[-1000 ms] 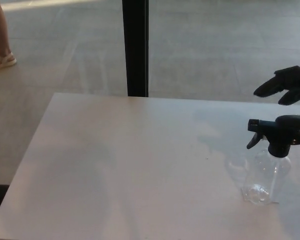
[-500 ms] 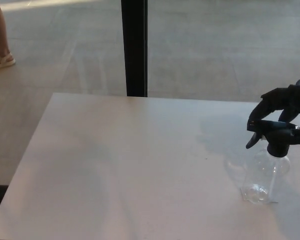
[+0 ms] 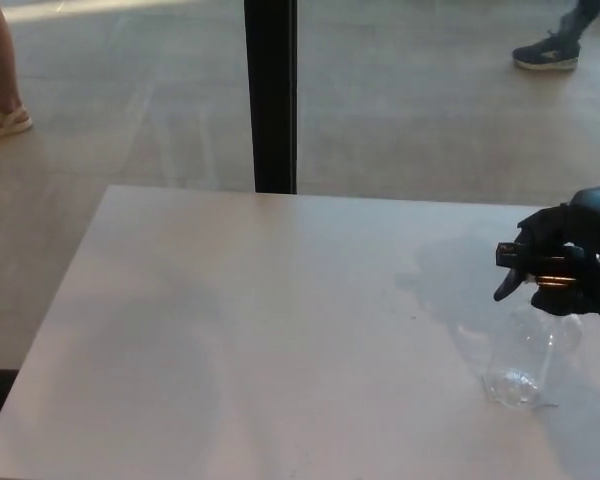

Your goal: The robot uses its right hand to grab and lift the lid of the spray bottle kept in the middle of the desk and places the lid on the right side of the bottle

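Grasp stage: I have the robot's black right hand [image 3: 580, 268] wrapped over the black trigger-spray lid [image 3: 525, 266] of the clear plastic spray bottle [image 3: 525, 355], which stands upright near the right edge of the pale grey surface [image 3: 260, 330]. The forearm enters from the right edge, fingers curled over the lid, nozzle and trigger protruding leftward. I judge the next move: lift straight up, then set the lid right of the bottle.
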`<state>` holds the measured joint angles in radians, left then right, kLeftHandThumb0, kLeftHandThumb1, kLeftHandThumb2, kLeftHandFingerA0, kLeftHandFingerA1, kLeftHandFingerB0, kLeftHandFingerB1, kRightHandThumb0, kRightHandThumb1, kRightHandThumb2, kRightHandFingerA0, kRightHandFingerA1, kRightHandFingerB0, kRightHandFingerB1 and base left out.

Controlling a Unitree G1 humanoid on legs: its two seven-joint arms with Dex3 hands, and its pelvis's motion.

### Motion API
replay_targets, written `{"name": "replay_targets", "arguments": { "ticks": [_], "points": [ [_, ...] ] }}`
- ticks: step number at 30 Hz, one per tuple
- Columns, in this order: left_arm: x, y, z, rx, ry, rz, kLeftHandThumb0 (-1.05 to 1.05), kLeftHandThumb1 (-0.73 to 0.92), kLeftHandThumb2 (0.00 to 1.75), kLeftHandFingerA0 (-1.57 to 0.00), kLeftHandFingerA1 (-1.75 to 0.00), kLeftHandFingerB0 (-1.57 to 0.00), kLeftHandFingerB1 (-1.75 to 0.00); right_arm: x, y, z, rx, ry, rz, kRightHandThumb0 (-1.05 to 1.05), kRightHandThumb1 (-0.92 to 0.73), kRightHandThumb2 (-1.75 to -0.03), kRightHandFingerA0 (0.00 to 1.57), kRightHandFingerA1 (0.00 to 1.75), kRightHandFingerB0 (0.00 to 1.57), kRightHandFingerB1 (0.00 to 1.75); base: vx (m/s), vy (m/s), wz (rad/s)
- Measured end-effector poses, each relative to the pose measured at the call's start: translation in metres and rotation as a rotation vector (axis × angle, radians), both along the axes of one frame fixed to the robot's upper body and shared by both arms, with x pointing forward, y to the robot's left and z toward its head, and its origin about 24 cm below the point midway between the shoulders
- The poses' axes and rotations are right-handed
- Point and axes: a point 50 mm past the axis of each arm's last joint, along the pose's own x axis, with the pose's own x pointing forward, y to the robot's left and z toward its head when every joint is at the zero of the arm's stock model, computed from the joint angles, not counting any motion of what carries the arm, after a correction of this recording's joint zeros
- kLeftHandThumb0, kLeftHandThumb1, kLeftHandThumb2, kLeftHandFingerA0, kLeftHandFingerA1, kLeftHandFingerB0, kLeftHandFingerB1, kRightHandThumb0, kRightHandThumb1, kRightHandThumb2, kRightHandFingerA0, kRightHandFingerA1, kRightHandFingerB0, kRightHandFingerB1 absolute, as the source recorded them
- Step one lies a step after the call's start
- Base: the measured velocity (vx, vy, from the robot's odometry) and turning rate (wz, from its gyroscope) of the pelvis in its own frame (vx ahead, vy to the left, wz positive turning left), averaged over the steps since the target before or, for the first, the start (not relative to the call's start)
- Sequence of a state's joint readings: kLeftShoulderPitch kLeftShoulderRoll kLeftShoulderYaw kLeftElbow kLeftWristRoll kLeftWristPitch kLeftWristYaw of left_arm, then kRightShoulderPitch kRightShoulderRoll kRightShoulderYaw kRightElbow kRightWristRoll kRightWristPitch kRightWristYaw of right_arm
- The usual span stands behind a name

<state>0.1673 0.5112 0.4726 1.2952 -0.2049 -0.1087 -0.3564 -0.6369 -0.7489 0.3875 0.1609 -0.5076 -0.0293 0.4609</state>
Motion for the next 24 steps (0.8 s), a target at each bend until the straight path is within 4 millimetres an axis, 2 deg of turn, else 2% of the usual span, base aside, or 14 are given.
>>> {"name": "replay_targets", "arguments": {
  "ticks": [6, 7, 8, 11, 13, 14, 15, 16, 17, 19, 20, 21, 22, 24],
  "points": [
    [0.000, 0.000, 0.000, 0.004, 0.001, -0.002, -0.89, 0.91, 0.67, -0.58, -0.51, -0.38, -0.40, -0.002, 0.003, 0.000, -0.039, -0.024, 0.008, -0.27, -0.74, -0.63, 0.87, 1.72, 0.73, 0.46, 0.00, 0.000, 0.00],
    [0.000, 0.000, 0.000, 0.004, 0.001, -0.002, -0.90, 0.90, 0.67, -0.58, -0.51, -0.38, -0.41, -0.002, 0.004, -0.001, -0.043, -0.036, 0.015, -0.24, -0.73, -0.65, 0.85, 1.69, 0.74, 0.47, 0.00, 0.000, 0.00],
    [0.000, 0.000, 0.000, 0.004, 0.001, -0.001, -0.88, 0.72, 1.13, -0.52, -0.61, -0.32, -0.52, -0.003, 0.006, -0.002, -0.047, -0.050, 0.024, -0.25, -0.74, -0.63, 0.87, 1.75, 0.80, 0.49, 0.00, 0.000, 0.00],
    [0.000, 0.000, 0.000, 0.004, 0.001, 0.000, -0.86, 0.70, 1.12, -0.52, -0.61, -0.30, -0.51, -0.004, 0.008, -0.003, -0.053, -0.089, 0.043, -0.28, -0.72, -0.66, 0.92, 1.74, 0.86, 0.59, 0.00, 0.000, 0.00],
    [0.000, 0.000, 0.000, 0.003, 0.001, 0.001, -0.88, 0.71, 1.12, -0.52, -0.61, -0.31, -0.51, -0.004, 0.009, -0.003, -0.054, -0.112, 0.055, -0.36, -0.54, -0.97, 1.19, 1.35, 0.86, 0.76, 0.00, 0.000, 0.00],
    [0.000, 0.000, 0.000, 0.003, 0.001, 0.001, -0.93, 0.91, 0.67, -0.60, -0.52, -0.40, -0.41, -0.004, 0.010, -0.003, -0.054, -0.123, 0.060, -0.38, -0.53, -0.99, 1.20, 1.35, 0.83, 0.81, 0.00, 0.000, 0.00],
    [-0.001, 0.000, 0.000, 0.003, 0.002, 0.001, -0.96, 0.75, 1.14, -0.55, -0.61, -0.36, -0.52, -0.004, 0.010, -0.004, -0.053, -0.134, 0.067, -0.37, -0.53, -1.01, 1.19, 1.33, 0.83, 0.83, 0.00, 0.000, 0.00],
    [-0.001, 0.000, 0.000, 0.003, 0.002, 0.001, -0.96, 0.75, 1.14, -0.55, -0.61, -0.36, -0.52, -0.004, 0.011, -0.005, -0.049, -0.142, 0.072, -0.37, -0.53, -1.01, 1.19, 1.33, 0.83, 0.83, 0.00, 0.000, 0.00],
    [-0.001, 0.000, 0.000, 0.003, 0.003, 0.001, -0.94, 0.73, 1.14, -0.53, -0.60, -0.31, -0.50, -0.004, 0.011, -0.005, -0.043, -0.152, 0.078, -0.33, -0.69, -0.75, 0.93, 1.75, 0.89, 0.82, 0.00, 0.000, 0.00],
    [-0.001, 0.000, 0.000, 0.003, 0.004, 0.001, -0.91, 0.72, 1.14, -0.52, -0.60, -0.30, -0.50, -0.004, 0.013, -0.006, -0.032, -0.170, 0.092, -0.37, -0.53, -1.01, 1.21, 1.34, 0.84, 0.85, 0.00, 0.000, 0.00],
    [-0.002, 0.000, 0.000, 0.003, 0.005, 0.001, -0.93, 0.74, 1.14, -0.54, -0.60, -0.33, -0.51, -0.004, 0.014, -0.006, -0.027, -0.179, 0.098, -0.33, -0.67, -0.68, 0.98, 1.74, 0.89, 0.81, 0.00, 0.000, 0.00],
    [-0.002, 0.000, 0.000, 0.003, 0.006, 0.001, -0.93, 0.74, 1.14, -0.52, -0.60, -0.32, -0.51, -0.003, 0.014, -0.006, -0.024, -0.188, 0.103, -0.37, -0.51, -0.98, 1.22, 1.35, 0.83, 0.84, 0.00, 0.000, 0.00],
    [-0.002, 0.000, 0.000, 0.003, 0.007, 0.001, -0.93, 0.92, 0.68, -0.58, -0.50, -0.38, -0.40, -0.003, 0.014, -0.006, -0.021, -0.196, 0.107, -0.32, -0.66, -0.67, 0.98, 1.72, 0.89, 0.76, 0.00, 0.000, 0.00],
    [-0.003, 0.000, 0.000, 0.003, 0.009, 0.002, -0.93, 0.92, 0.68, -0.58, -0.50, -0.38, -0.40, -0.003, 0.014, -0.005, -0.011, -0.219, 0.117, -0.32, -0.66, -0.67, 0.98, 1.72, 0.89, 0.76, 0.00, 0.000, 0.00]
  ]
}}
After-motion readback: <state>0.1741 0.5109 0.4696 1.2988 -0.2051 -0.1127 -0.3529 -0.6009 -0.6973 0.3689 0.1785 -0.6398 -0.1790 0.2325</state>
